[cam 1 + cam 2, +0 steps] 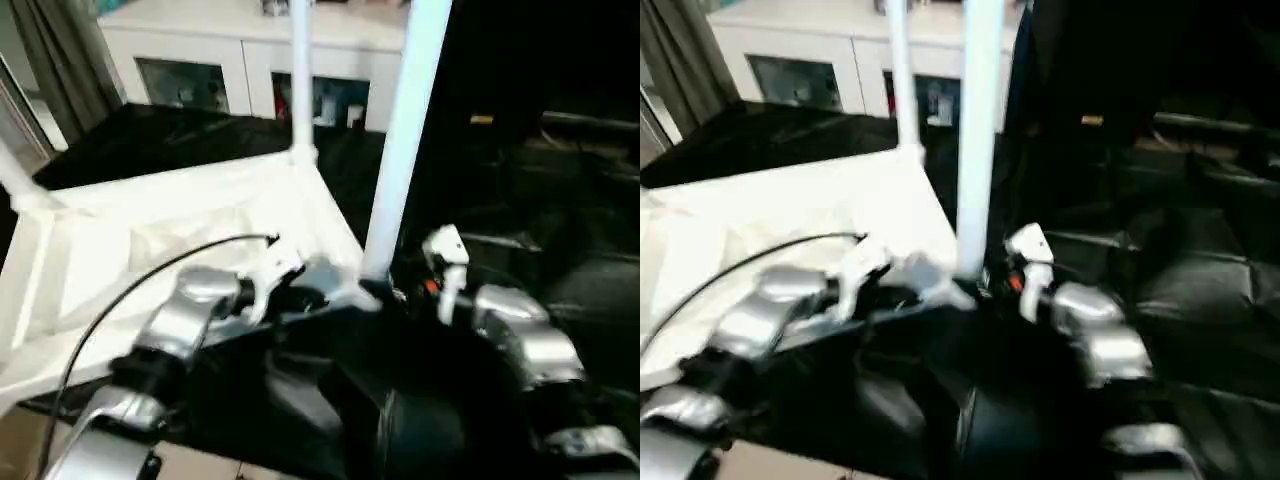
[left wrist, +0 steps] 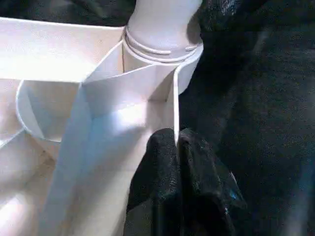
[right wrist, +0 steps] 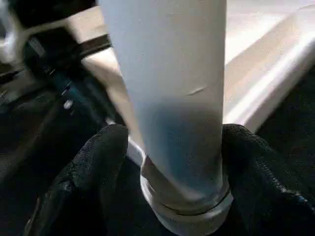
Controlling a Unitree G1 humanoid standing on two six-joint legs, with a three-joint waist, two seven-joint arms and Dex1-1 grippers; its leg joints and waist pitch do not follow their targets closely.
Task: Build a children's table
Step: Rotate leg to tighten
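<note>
Lay upside down on the black-draped work table (image 1: 180, 140): the children's table (image 1: 150, 240), legs pointing upward. At left, left gripper (image 2: 176, 147) pinched shut on its thin corner rim. At right, right gripper (image 3: 172, 147) straddled the near leg (image 1: 405, 130), fingers (image 3: 93, 167) apart on either side.

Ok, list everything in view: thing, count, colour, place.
table top: one, white, upside down on the work table.
legs: three in view, white, upright at the top's corners.
work table: one, black-draped, under the top.
cabinet: one, white, glass doors, behind.
curtain: one, grey, behind on the left.
left claw: shut on the top's rim near the closest leg.
right claw: fingers either side of that leg's base.
</note>
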